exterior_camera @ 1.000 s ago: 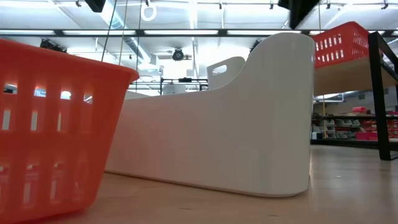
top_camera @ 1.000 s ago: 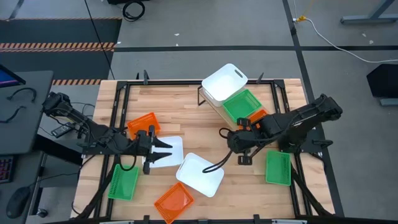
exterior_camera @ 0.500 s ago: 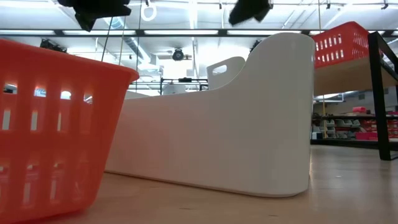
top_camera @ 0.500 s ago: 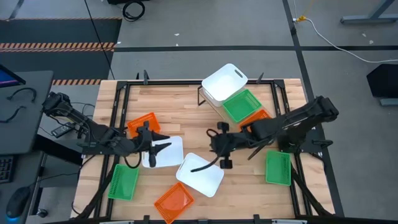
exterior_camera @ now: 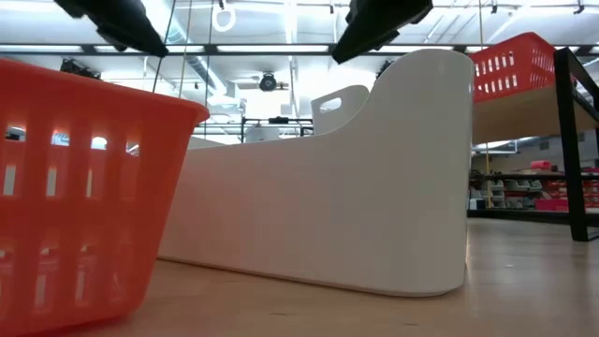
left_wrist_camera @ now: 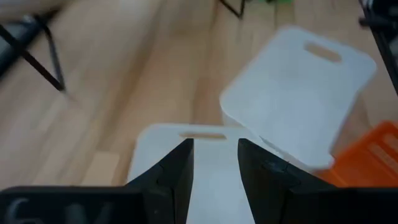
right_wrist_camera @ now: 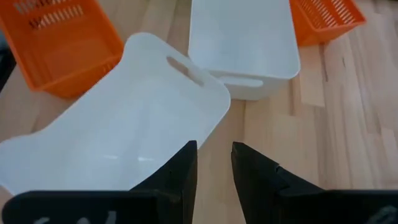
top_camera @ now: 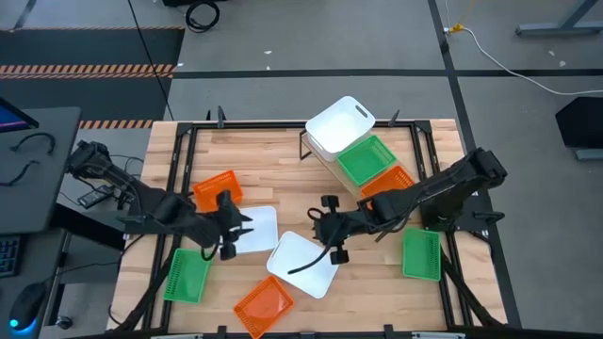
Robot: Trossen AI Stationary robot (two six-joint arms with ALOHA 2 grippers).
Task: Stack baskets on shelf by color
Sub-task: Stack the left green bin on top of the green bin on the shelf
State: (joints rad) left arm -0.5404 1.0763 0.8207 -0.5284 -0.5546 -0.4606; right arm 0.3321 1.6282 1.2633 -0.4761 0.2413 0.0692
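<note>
Two white baskets lie on the table, one left of centre and one nearer the front. My left gripper hangs open over the first white basket, tipped down, with nothing between its fingers. My right gripper hangs open above the far edge of the second white basket, also with nothing between its fingers. The slanted shelf at the far centre carries a white basket, a green basket and an orange basket. In the low view both grippers show only as dark shapes at the top edge.
Loose on the table lie an orange basket at the left, an orange basket at the front edge, a green basket at the front left and a green basket at the right. A black frame borders the tabletop.
My right gripper has come away from the shelf, going toward the table's left and down to the white basket near the front, and has tipped. My left gripper has tipped downward over the other white basket, keeping its place. No basket has moved.
</note>
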